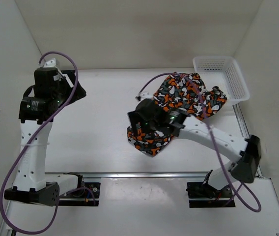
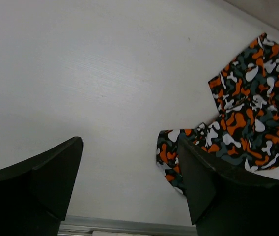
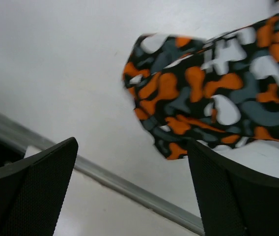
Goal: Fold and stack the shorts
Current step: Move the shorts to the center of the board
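Observation:
The shorts show as two patches of orange, black, grey and white camouflage fabric. One patch (image 1: 191,93) lies at the back right beside the basket. The other (image 1: 149,141) lies crumpled at the table's middle, under my right wrist. My right arm hides whether they join. My right gripper (image 1: 134,120) hovers over the near patch's left edge, open and empty. In the right wrist view the fabric (image 3: 213,103) lies beyond the fingers, just past the right fingertip (image 3: 198,157), with the gripper (image 3: 132,147) open. My left gripper (image 1: 76,88) is open and empty at the far left, and its wrist view (image 2: 129,142) shows the shorts (image 2: 247,118) on the right, partly behind the right finger.
A white plastic mesh basket (image 1: 237,81) stands at the back right corner, touching the far patch of fabric. A metal rail (image 1: 144,174) runs along the table's near edge and also shows in the right wrist view (image 3: 129,184). White walls enclose the table.

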Controlling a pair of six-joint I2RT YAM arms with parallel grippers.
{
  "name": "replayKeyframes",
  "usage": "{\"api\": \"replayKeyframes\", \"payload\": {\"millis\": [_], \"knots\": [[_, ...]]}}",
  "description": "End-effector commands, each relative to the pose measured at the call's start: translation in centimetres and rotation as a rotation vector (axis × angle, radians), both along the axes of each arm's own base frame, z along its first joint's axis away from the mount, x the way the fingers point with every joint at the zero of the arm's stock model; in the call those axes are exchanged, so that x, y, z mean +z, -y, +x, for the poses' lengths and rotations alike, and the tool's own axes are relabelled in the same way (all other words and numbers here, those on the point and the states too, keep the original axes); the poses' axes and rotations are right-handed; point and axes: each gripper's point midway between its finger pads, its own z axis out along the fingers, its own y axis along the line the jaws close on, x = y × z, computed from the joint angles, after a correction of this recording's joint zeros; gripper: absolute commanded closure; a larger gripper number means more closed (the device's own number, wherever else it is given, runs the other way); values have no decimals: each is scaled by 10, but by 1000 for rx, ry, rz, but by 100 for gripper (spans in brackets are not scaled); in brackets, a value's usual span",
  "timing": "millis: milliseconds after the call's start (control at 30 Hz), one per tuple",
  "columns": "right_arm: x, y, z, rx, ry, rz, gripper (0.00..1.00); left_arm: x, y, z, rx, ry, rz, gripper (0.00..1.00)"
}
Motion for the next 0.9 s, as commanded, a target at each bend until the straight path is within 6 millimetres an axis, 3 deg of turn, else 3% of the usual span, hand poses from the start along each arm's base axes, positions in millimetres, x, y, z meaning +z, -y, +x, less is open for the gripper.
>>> {"api": "replayKeyframes", "payload": {"millis": [0,33,67,100,167,200,233,267,300,333,367,400,433,500,567,600,633,700,833,867], "knots": [[100,86,45,-259,234,154,6,-42,34,-10,-171,-90,-58,13],[103,115,61,-347,244,159,15,-49,42,-10,-193,-88,-84,26],[100,138,62,-395,247,152,38,-60,52,-12,-224,-106,-112,31],[96,166,72,-477,238,135,51,-88,74,-23,-286,-180,-174,36],[81,199,71,-560,192,108,72,-102,99,-24,-346,-185,-232,48],[77,225,77,-646,183,94,85,-125,118,-34,-378,-252,-262,50],[71,237,81,-676,169,82,89,-135,127,-35,-394,-276,-267,50],[65,244,79,-678,143,91,89,-144,135,-36,-409,-298,-270,50],[64,267,85,-752,135,100,89,-159,149,-33,-432,-339,-259,42],[57,274,90,-766,117,96,81,-167,157,-33,-440,-368,-260,32],[50,292,100,-818,100,87,70,-174,161,-30,-429,-387,-241,21],[45,297,106,-834,81,93,39,-189,170,-28,-414,-438,-229,10],[30,301,115,-841,37,75,21,-194,171,-22,-390,-440,-213,0],[29,313,132,-886,36,59,1,-203,181,-17,-390,-456,-203,0],[10,325,154,-914,-4,-4,0,-218,191,-7,-397,-489,-190,0],[18,327,168,-913,16,-9,0,-227,197,-8,-407,-508,-181,0],[-1,328,181,-920,-30,-46,2,-237,203,-4,-419,-533,-164,4],[-10,337,199,-944,-51,-57,3,-245,208,3,-415,-550,-159,15],[-35,344,229,-961,-108,-86,13,-257,222,9,-432,-578,-143,29],[-28,344,239,-962,-88,-75,18,-260,223,14,-434,-575,-129,33]]}}
